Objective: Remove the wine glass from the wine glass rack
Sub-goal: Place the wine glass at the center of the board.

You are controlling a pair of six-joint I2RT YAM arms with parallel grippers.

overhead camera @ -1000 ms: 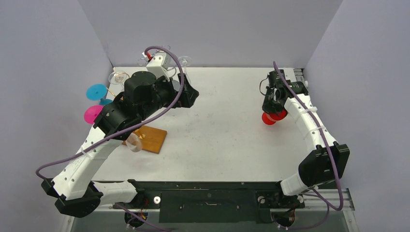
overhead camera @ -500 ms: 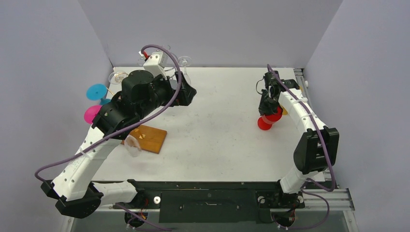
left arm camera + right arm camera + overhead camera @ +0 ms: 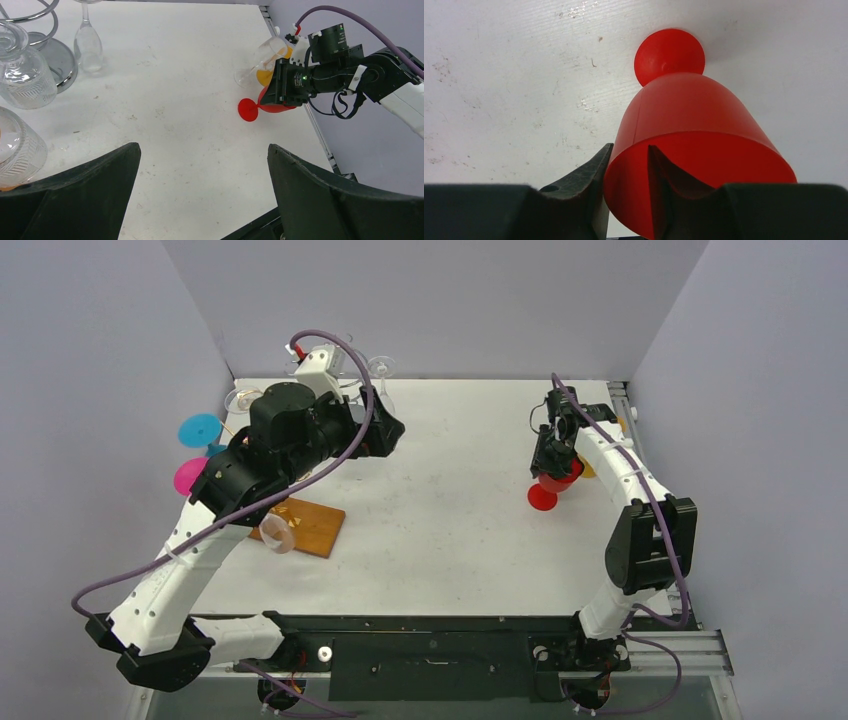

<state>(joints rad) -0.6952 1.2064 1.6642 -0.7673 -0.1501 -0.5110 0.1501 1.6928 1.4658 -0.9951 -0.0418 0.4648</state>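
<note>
no legible text, no readable labels, brands, numbers or signs on anything in view

The wine glass rack (image 3: 52,57) stands in the far left corner of the table (image 3: 450,530), a board (image 3: 312,527) before it by the left edge. The wine glass (image 3: 694,125) stands upright near the right edge, a second glass (image 3: 264,64) just behind it.

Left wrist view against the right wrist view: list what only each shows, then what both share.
Only left wrist: the rack's metal base, clear glasses beside it, an orange-tinted glass by the right gripper. Only right wrist: that gripper's fingers straddling the rim of the red wine glass, one inside the bowl, one outside. Both: that glass, standing upright on the white table.
</note>
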